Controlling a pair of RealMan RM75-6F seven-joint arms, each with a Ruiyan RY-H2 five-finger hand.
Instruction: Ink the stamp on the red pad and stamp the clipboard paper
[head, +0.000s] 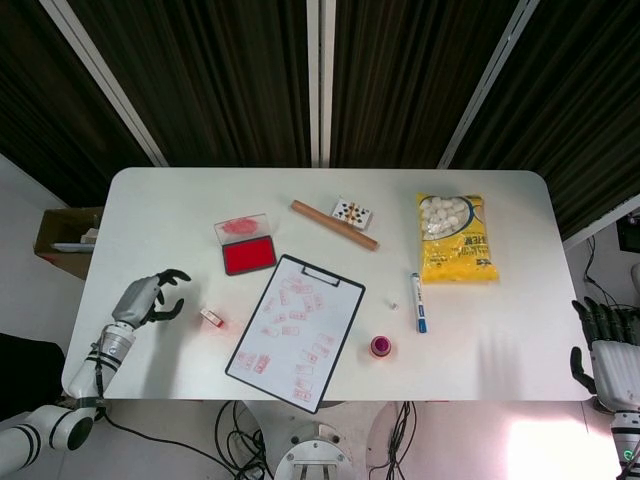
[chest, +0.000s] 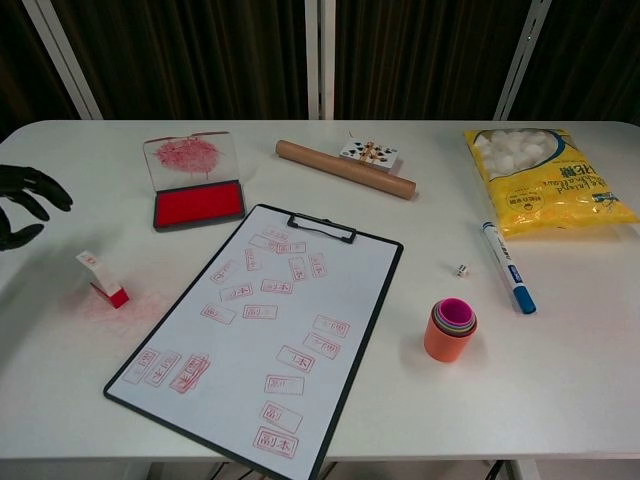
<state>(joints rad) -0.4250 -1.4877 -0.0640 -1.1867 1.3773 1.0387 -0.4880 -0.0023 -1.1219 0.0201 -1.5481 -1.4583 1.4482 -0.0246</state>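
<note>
The small white stamp (head: 211, 317) with a red base (chest: 103, 279) lies on its side on the table, left of the clipboard (head: 296, 331), over a faint red smudge. The clipboard paper (chest: 262, 322) carries several red stamp marks. The red ink pad (head: 248, 254) sits open behind it, its smeared clear lid (chest: 186, 157) laid back. My left hand (head: 142, 298) hovers open to the left of the stamp, fingers (chest: 30, 188) spread, holding nothing. My right hand (head: 603, 346) rests off the table's right edge; it holds nothing.
A wooden rolling pin (chest: 344, 168) and playing cards (chest: 368, 152) lie at the back. A yellow bag of white balls (chest: 538, 179), a blue marker (chest: 508, 266), a small die (chest: 460, 269) and stacked cups (chest: 451, 329) are on the right.
</note>
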